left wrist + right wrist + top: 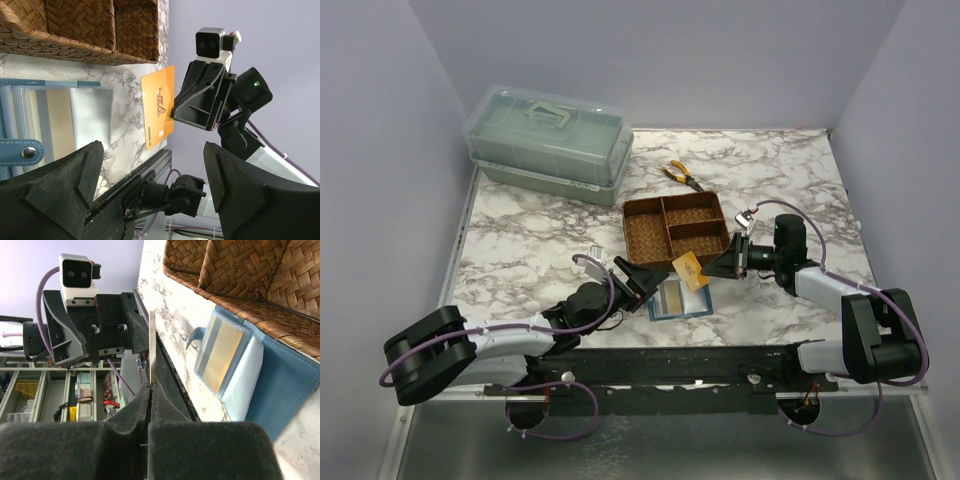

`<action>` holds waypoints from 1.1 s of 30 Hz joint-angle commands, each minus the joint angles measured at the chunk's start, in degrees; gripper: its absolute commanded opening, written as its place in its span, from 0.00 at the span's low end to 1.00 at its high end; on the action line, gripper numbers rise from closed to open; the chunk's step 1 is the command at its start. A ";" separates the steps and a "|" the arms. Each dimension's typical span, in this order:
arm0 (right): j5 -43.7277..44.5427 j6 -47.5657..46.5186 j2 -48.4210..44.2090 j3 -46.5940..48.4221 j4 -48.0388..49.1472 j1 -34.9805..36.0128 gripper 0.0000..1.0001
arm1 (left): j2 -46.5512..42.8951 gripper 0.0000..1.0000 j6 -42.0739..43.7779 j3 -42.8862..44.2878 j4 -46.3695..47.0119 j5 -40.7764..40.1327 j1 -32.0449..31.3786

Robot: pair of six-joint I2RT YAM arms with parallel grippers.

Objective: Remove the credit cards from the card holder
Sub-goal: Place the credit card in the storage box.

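- Presently my right gripper is clenched on one yellow credit card, pinching it by one edge; the jaws are pressed flat against the card
- my left gripper is spread wide and grasps nothing; its fingers point toward that card but are still short of it
- the held card is off the table, between my two grippers and just above the card holder; its printed face is turned toward my left gripper, and it is edge-on to my right wrist camera; I cannot tell exactly which way its long axis runs
- the card holder lies flat and open on the marble table, just in front of the woven tray
- count: one card held; one gold card in the holder's clear pocket; one holder; one tray with three compartments; one pair of pliers; one lidded green box
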 commanded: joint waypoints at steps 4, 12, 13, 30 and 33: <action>-2.83 2.34 -1.26 -1.04 3.61 -0.43 0.00 | 7.08 0.88 0.61 1.55 8.77 0.03 -0.13; -3.77 3.97 -1.17 -1.43 5.43 -0.43 0.00 | 13.61 0.88 1.71 4.05 14.86 0.68 -0.14; -4.00 4.33 -1.17 -1.47 5.75 -0.48 0.00 | 14.27 0.88 1.84 4.42 15.13 0.84 -0.14; -5.58 7.34 -1.20 -2.09 9.15 -0.44 0.00 | 31.10 0.64 -2.53 5.75 36.90 1.86 -0.13; -5.57 7.26 -1.14 -2.09 9.14 -0.44 0.00 | 37.43 0.52 -3.46 5.68 47.49 2.84 -0.07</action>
